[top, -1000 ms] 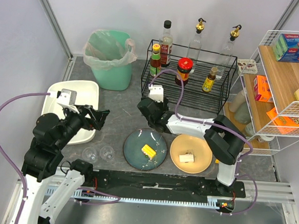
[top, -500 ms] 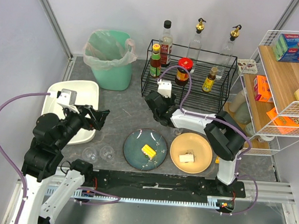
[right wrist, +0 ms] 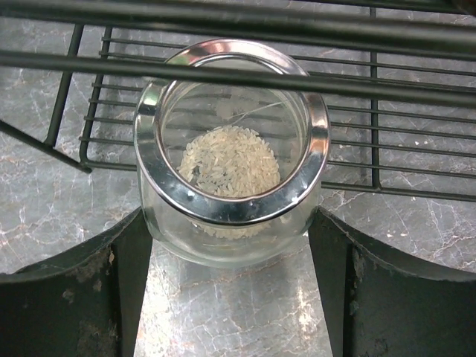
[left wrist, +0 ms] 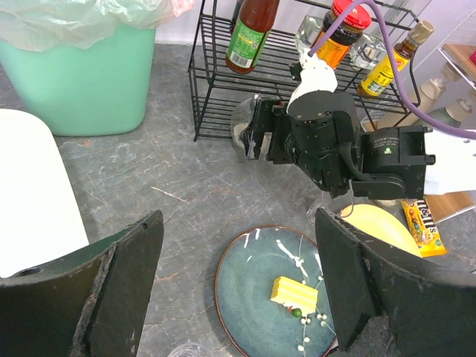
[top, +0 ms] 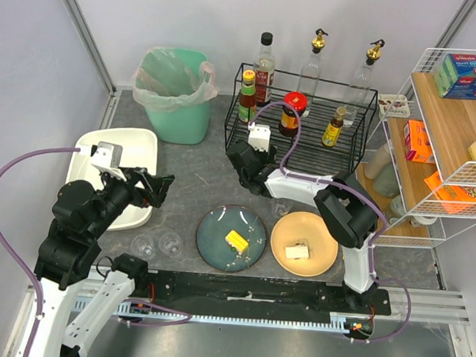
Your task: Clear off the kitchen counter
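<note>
Change: the right gripper (right wrist: 230,245) has swung away from the plates and forward to the foot of the wire rack (right wrist: 223,67). The left gripper (top: 162,189) has not moved.
Right tool: jaws spread wide, one finger on each side of a glass jar (right wrist: 230,156). The pads grip the glass.
Left tool: jaws spread, nothing between them, hovering.
Meaning: probably the approach for setting down the jar at the rack, a late step. The jar is already held.
Counter: the kitchen counter (top: 189,175) lies under both tools and carries all the dishes.
Jar: open-topped with a metal rim and a thin layer of rice at the bottom. The rack's lower bars run just beyond the fingertips.
Blue plate (top: 214,226): behind the right tool, toward its base. It holds a yellow food piece and crumbs.
Tan plate (top: 326,234): beside the blue one, holding one pale block.
Small glasses (top: 156,244): just behind the left tool, apparently empty.
White tub (top: 134,147): at the left tool's left, partly hidden by the arm, nothing seen inside.
Green bin (top: 177,117): ahead of the left tool, bag-lined, its inside unclear.
</note>
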Controlling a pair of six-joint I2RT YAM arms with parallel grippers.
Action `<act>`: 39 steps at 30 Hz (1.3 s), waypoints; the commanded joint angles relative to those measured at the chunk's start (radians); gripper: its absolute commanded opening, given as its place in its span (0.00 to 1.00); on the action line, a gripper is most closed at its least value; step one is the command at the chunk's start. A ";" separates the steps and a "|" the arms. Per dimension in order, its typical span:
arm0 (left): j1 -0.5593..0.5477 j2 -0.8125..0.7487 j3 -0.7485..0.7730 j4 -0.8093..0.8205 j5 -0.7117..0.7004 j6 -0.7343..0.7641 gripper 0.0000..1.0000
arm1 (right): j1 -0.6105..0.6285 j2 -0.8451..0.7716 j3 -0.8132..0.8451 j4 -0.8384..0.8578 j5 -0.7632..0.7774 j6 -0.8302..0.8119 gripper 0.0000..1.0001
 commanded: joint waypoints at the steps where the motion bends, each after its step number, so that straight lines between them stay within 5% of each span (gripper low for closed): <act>1: 0.000 0.001 0.005 0.006 -0.015 0.036 0.88 | -0.020 0.029 0.067 0.056 0.069 0.053 0.29; 19: 0.001 0.009 0.008 0.006 -0.021 0.044 0.88 | -0.072 0.121 0.174 0.007 0.053 0.079 0.41; 39: 0.000 0.017 0.019 -0.001 -0.024 0.050 0.88 | -0.076 0.114 0.192 0.016 0.030 0.028 0.91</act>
